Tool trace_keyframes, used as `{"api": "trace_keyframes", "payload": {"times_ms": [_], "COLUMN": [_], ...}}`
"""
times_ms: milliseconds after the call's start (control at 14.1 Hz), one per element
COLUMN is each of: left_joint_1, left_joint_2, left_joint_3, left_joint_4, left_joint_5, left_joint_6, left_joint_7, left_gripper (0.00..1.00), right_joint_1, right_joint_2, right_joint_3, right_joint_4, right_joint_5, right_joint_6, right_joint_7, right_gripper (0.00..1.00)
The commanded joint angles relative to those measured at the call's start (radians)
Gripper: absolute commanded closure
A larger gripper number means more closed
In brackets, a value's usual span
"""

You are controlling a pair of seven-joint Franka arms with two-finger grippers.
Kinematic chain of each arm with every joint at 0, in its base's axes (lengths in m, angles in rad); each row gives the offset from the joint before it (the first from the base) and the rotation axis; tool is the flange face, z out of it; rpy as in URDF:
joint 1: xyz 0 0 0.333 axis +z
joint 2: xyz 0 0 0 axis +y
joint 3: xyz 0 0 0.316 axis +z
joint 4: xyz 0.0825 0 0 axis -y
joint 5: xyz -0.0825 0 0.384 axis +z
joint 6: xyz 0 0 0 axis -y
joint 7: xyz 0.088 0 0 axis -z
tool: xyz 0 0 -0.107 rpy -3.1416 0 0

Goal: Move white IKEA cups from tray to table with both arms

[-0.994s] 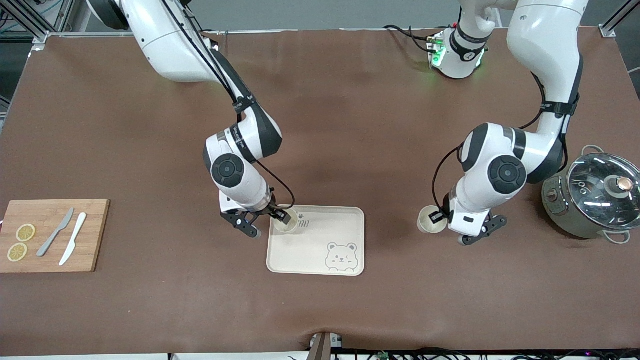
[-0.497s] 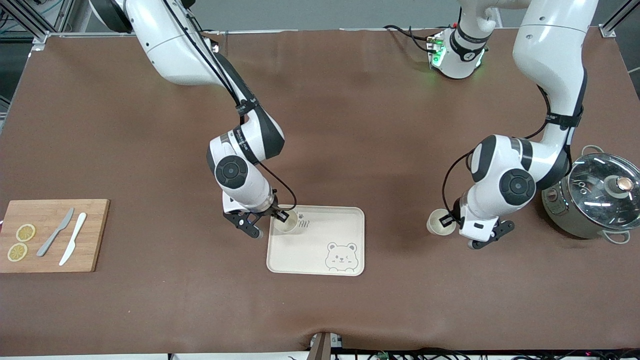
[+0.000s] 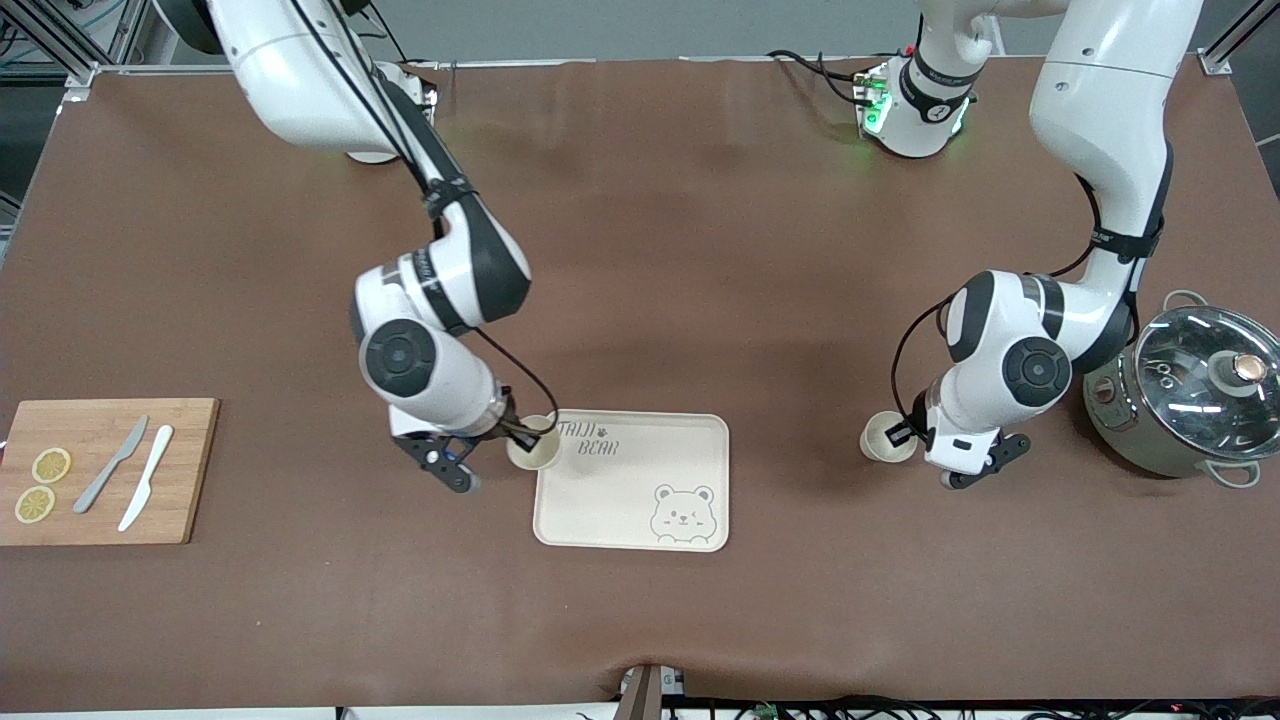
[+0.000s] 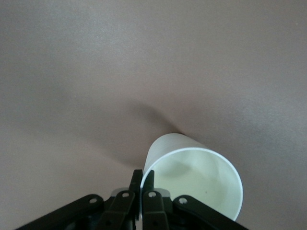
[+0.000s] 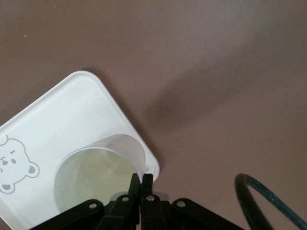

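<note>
One white cup (image 3: 535, 455) hangs over the corner of the bear-print tray (image 3: 640, 500) nearest the right arm's end of the table. My right gripper (image 3: 521, 436) is shut on its rim; in the right wrist view the gripper (image 5: 142, 178) pinches the cup (image 5: 91, 177) wall above the tray (image 5: 62, 120) corner. The second white cup (image 3: 884, 441) is over bare brown table between the tray and the pot, with my left gripper (image 3: 899, 436) shut on its rim. In the left wrist view the gripper (image 4: 142, 175) clamps the cup (image 4: 201, 182) wall, one finger inside it and one outside.
A wooden cutting board (image 3: 100, 500) with two lemon slices (image 3: 42, 485), a grey knife (image 3: 110, 465) and a white knife (image 3: 146, 490) lies at the right arm's end. A pot with a glass lid (image 3: 1190, 390) stands at the left arm's end, close to the left arm.
My right gripper shut on the cup that stood on the tray and carried it to the tray's corner toward the right arm's end. The left arm shifted its cup slightly toward the pot.
</note>
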Motion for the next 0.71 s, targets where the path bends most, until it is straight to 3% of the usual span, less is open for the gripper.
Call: {"api": "trace_keyframes", "payload": {"times_ms": [0,71,142,284,355,639], "left_joint_1": [0.024,0.025,0.025,0.027,0.034,0.054], "left_joint_2": [-0.035,-0.035,-0.038,-0.055,-0.066,-0.164], "left_joint_3": [-0.007,-0.007,-0.007,-0.007,-0.007,-0.001], "left_joint_4": [-0.04,-0.04,-0.04,-0.04,-0.034,0.018], "left_joint_5": [0.027,0.027,0.027,0.025,0.025,0.027], "left_joint_6": [0.013,0.013,0.008,-0.002,-0.007,-0.114], "left_joint_7": [0.0,0.0,0.012,0.061,0.063,0.115], "left_gripper": [1.0,1.0,0.87,0.15,0.0,0.0], "right_joint_1": [-0.095,-0.127,-0.161,-0.236,-0.27,-0.402], "right_joint_2": [-0.124,-0.166,-0.204,-0.263,-0.287,-0.365], "right_joint_3": [0.012,0.01,0.009,0.007,0.009,0.007], "right_joint_4": [-0.124,-0.17,-0.222,-0.298,-0.335,-0.521], "right_joint_5": [0.009,0.006,0.001,-0.008,-0.011,-0.04], "right_joint_6": [-0.047,-0.048,-0.044,-0.041,-0.039,0.054], "right_joint_7": [-0.183,-0.264,-0.332,-0.445,-0.506,-0.747], "right_gripper": [1.0,1.0,1.0,1.0,1.0,1.0]}}
